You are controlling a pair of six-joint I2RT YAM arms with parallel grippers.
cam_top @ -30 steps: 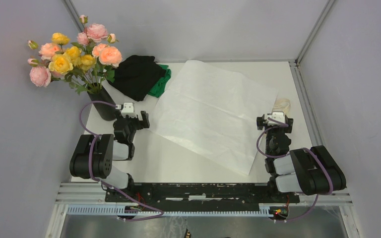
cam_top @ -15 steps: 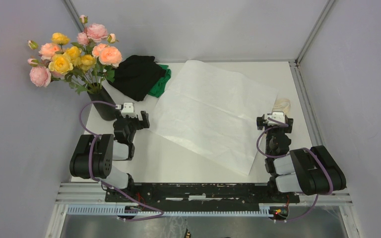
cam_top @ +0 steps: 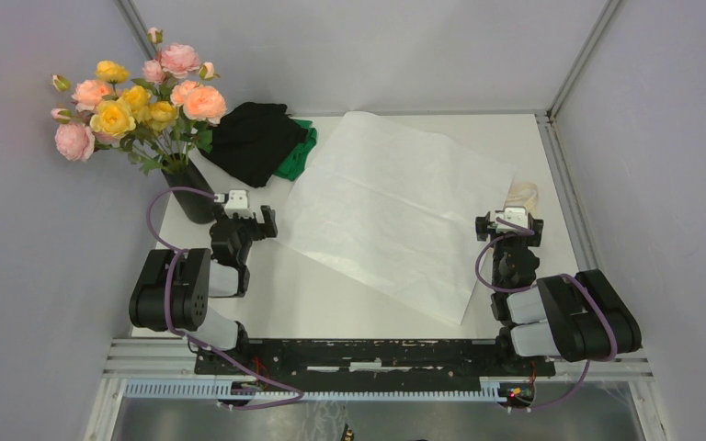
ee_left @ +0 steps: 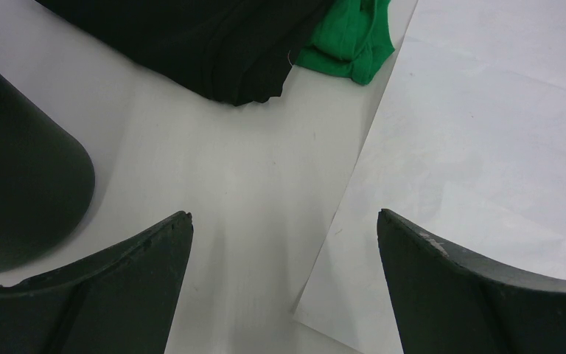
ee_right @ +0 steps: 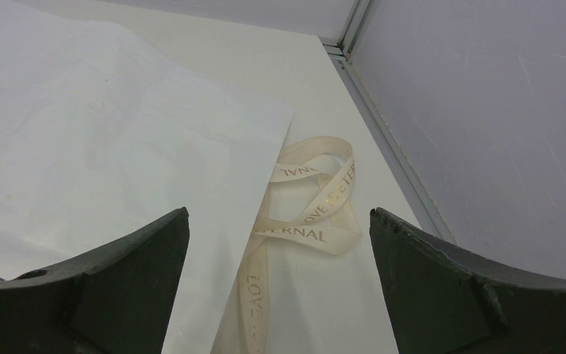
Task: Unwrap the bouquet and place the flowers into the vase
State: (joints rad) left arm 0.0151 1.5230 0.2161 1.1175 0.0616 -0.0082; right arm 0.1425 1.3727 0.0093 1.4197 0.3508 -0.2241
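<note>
- left fingers (ee_left: 103,295) and right fingers (ee_right: 96,280): both spread, empty
- paper sheet (cam_top: 395,211): flat, between the two pairs of fingers
- flowers (cam_top: 138,96): standing in vase (cam_top: 195,193), just left of left fingers
- ribbon (ee_right: 313,199): loose, just ahead of right fingers
- looks complete; next move: keep clear of vase

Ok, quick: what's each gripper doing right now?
Left gripper: open, holding nothing.
Right gripper: open, holding nothing.

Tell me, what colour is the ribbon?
The ribbon is cream with gold letters; the right wrist view shows it best.
</note>
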